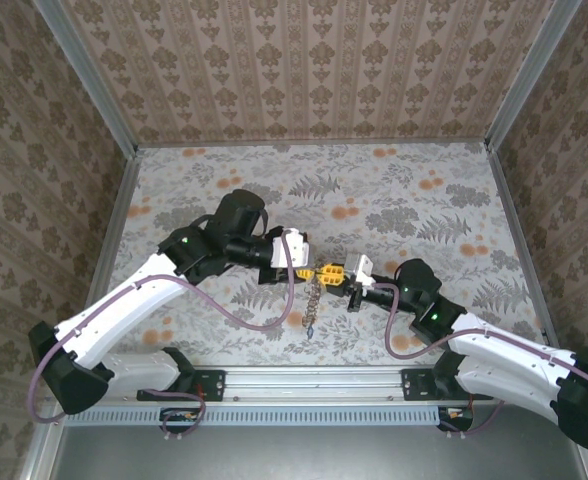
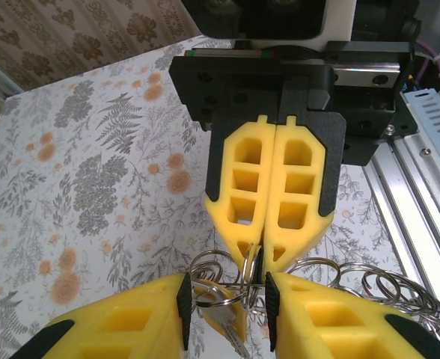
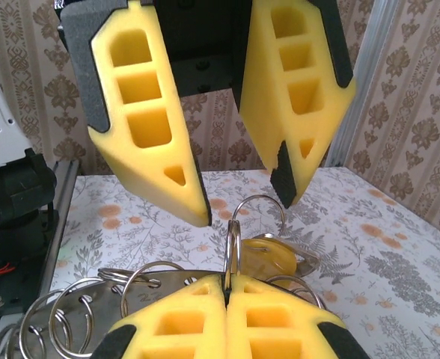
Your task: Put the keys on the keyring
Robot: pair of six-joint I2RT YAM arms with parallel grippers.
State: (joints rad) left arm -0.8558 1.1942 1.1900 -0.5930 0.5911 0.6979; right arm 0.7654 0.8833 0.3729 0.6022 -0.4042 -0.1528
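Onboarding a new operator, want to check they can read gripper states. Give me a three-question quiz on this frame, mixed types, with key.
1. True or false: the right gripper is shut on a ring of the keyring.
2. How do the jaws of the left gripper stand? A) shut tight B) apart, close to the pinched ring C) shut on a cable
3. Fill in: the key beside the pinched ring has a ___ head.
Key: 1 true; 2 B; 3 yellow.
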